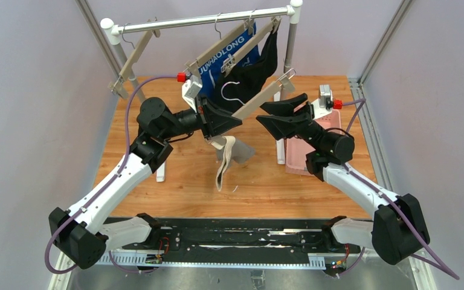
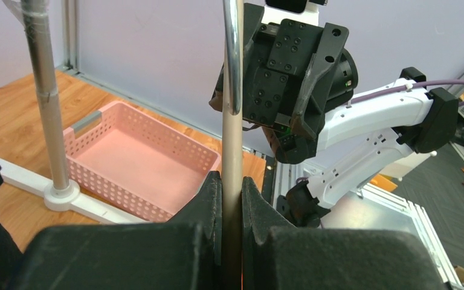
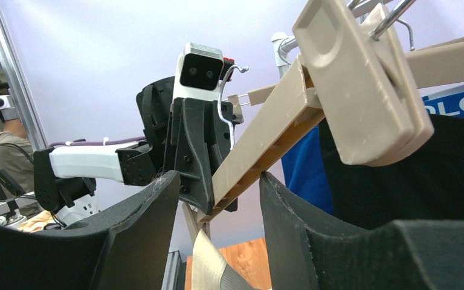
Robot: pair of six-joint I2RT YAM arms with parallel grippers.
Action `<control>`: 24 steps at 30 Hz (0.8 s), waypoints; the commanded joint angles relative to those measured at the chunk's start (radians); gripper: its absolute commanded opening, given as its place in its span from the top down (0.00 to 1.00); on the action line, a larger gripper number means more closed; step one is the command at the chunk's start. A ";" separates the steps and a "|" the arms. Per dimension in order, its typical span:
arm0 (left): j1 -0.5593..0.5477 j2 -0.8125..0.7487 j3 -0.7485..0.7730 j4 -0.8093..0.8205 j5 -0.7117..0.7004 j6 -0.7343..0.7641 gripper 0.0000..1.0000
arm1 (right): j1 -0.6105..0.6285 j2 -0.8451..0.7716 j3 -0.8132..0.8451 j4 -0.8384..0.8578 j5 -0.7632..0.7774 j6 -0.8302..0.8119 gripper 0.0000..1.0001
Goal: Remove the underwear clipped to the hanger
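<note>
A beige clip hanger (image 1: 266, 93) tilts off the rack. My left gripper (image 1: 232, 121) is shut on its lower end; the left wrist view shows the bar (image 2: 232, 139) pinched between the jaws (image 2: 232, 181). The light grey underwear (image 1: 229, 156) dangles from that lower end. The blue underwear (image 1: 229, 60) and the black underwear (image 1: 257, 72) hang from clips behind. My right gripper (image 1: 260, 113) is open, its jaws (image 3: 217, 181) still just short of the hanger bar (image 3: 254, 163), below a clip (image 3: 362, 90). Grey cloth (image 3: 214, 266) shows below, with blue (image 3: 305, 169) and black (image 3: 411, 175) cloth to the right.
A metal rail (image 1: 205, 20) on white posts spans the back, with another beige hanger (image 1: 134, 57) at its left. A pink perforated basket (image 1: 296, 158) sits on the wooden table behind my right arm; it also shows in the left wrist view (image 2: 139, 163), beside a rack post (image 2: 45, 103).
</note>
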 commanded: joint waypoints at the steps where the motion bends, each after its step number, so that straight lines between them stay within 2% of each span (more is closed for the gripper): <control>1: -0.016 -0.001 0.011 0.069 -0.004 -0.006 1.00 | 0.027 0.024 0.057 0.062 -0.003 -0.022 0.47; 20: -0.052 -0.026 0.000 0.076 -0.006 0.000 1.00 | 0.034 0.057 0.084 0.063 0.014 -0.044 0.49; 24: -0.065 -0.014 0.005 0.076 -0.007 0.003 1.00 | 0.037 0.077 0.101 0.063 0.013 -0.038 0.52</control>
